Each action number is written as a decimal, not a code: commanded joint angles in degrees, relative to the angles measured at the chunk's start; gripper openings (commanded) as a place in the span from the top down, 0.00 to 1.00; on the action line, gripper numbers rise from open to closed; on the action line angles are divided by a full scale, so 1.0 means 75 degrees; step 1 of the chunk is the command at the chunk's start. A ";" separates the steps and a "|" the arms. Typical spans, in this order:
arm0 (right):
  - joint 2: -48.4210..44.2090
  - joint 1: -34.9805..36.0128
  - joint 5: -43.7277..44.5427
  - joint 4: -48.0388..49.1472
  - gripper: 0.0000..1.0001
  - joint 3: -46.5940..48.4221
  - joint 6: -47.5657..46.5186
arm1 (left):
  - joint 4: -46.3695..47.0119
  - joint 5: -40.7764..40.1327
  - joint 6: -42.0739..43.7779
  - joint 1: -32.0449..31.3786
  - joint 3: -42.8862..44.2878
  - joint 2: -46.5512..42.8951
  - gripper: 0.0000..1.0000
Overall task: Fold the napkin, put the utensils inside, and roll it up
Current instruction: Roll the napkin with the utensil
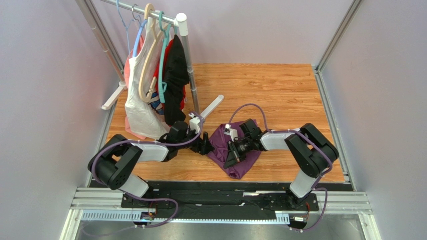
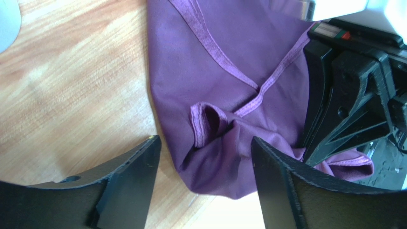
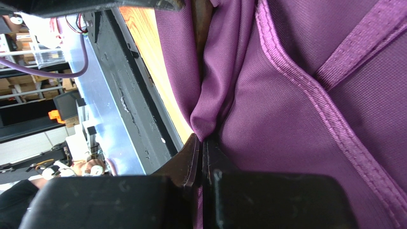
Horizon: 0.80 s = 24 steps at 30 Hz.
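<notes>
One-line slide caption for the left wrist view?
Open left gripper poised over a bunched corner of the purple napkin, beside the right gripper pinching it.

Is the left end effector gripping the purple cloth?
No, the left end effector stands open, its fingers apart above a corner of the napkin.

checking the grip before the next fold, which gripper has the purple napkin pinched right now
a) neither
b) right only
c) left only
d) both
b, the right gripper is shut with a fold of the napkin pinched between its fingers, while the left gripper stands open over the cloth's bunched corner with nothing clamped.
</notes>
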 commanded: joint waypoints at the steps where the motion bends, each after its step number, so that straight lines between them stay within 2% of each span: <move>1: 0.0257 -0.0134 -0.0274 0.0197 1.00 0.0222 -0.0214 | 0.0408 0.0149 -0.0055 0.0001 0.0251 0.0284 0.30; 3: 0.0316 -0.0205 -0.0344 0.0220 1.00 0.0269 -0.0214 | 0.0385 0.0185 -0.0055 0.0001 0.0274 0.0343 0.37; 6: 0.0421 -0.0263 -0.0438 0.0221 1.00 0.0339 -0.0225 | 0.0373 0.0220 -0.0066 0.0001 0.0286 0.0425 0.60; 8: 0.0504 -0.0275 -0.0462 0.0232 1.00 0.0398 -0.0225 | 0.0350 0.0278 -0.0055 0.0001 0.0344 0.0519 0.69; 9: 0.0527 -0.0275 -0.0462 0.0232 1.00 0.0421 -0.0225 | 0.0314 0.0302 -0.0043 0.0001 0.0368 0.0554 0.84; 11: 0.0562 -0.0287 -0.0474 0.0209 1.00 0.0457 -0.0214 | 0.0128 0.0314 -0.0055 0.0001 0.0484 0.0648 0.99; 12: 0.0551 -0.0299 -0.0450 0.0186 1.00 0.0480 -0.0214 | 0.0011 0.0302 -0.0043 0.0001 0.0532 0.0671 1.00; 15: 0.0352 -0.0380 -0.0380 0.0034 0.90 0.0515 -0.0179 | -0.0633 0.0068 0.0027 0.0012 0.0742 0.0636 1.00; 18: -0.0104 -0.0509 -0.0251 -0.0259 0.67 0.0562 -0.0155 | -0.1348 -0.0143 0.0098 0.0001 0.1023 0.0636 1.00; 19: -0.0245 -0.0533 -0.0181 -0.0504 0.48 0.0585 -0.0167 | -0.1489 -0.0178 0.0109 0.0012 0.1094 0.0706 1.00; 22: -0.0994 -0.0638 0.0146 -0.0996 0.36 0.0632 -0.0214 | -0.1865 -0.0143 0.0156 0.0012 0.1340 0.0905 1.00; 24: -0.1659 -0.0685 0.0661 -0.1255 0.32 0.0656 -0.0225 | -0.2099 -0.0073 0.0203 0.0036 0.1493 0.1011 1.00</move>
